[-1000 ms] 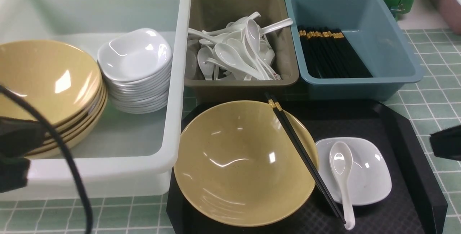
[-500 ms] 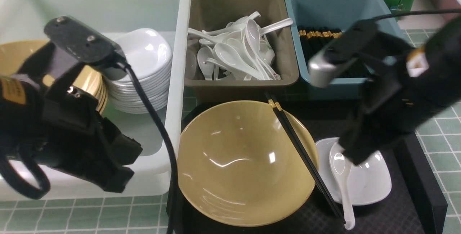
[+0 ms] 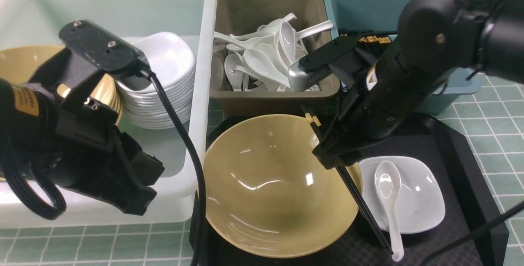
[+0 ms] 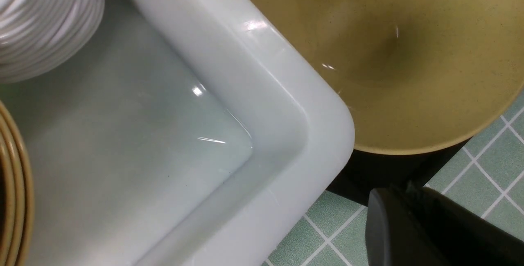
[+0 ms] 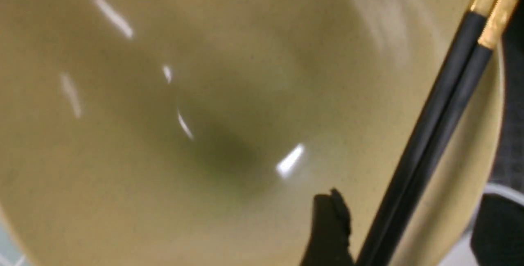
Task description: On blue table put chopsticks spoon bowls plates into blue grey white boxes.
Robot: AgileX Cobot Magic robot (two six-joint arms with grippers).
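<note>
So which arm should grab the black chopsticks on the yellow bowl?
Right: the open right claw hovers astride the thin black chopsticks; the shut left claw hangs by the white plastic tub.

Front overlooks all; close wrist views share the bowl.

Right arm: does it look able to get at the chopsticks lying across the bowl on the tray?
Probably yes: the right gripper is right at the chopsticks, jaws open and straddling them, nothing between.

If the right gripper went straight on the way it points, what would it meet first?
Probably the chopsticks resting on the yellow bowl, straight ahead of the open right gripper; depth is unclear.
</note>
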